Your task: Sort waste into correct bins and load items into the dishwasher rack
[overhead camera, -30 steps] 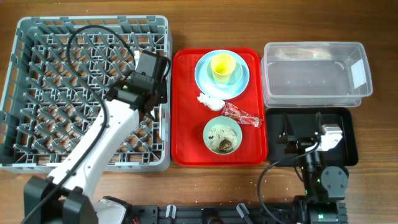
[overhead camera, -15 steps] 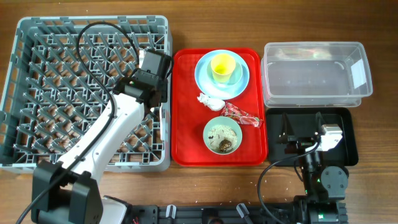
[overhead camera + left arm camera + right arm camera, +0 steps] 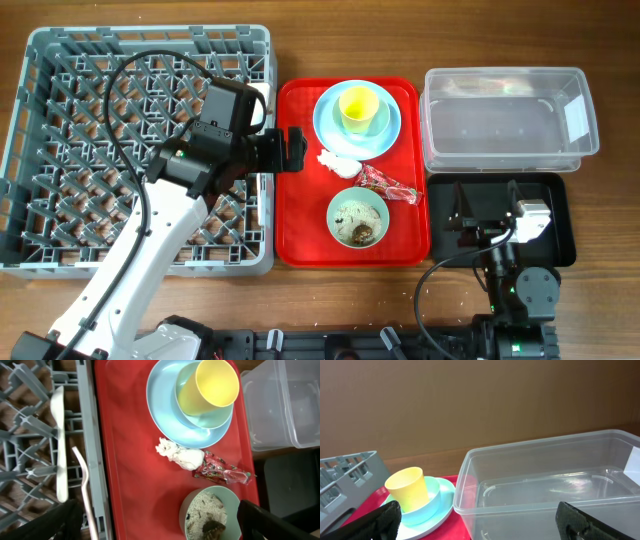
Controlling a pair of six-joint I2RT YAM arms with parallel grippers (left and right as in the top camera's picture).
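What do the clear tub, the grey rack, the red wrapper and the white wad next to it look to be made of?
Clear tub: see-through glossy plastic, glare on its walls.
Grey rack: matte moulded plastic, by its uniform pegs and lattice.
Red wrapper: likely printed plastic film, shiny and creased.
White wad: probably soft tissue paper, matte and crumpled.

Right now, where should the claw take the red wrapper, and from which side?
Crumpled red wrapper: grip its free half from above, closing across the narrow width. It lies flat and elongated on the red tray; one end abuts the tissue, and the mint bowl sits close.
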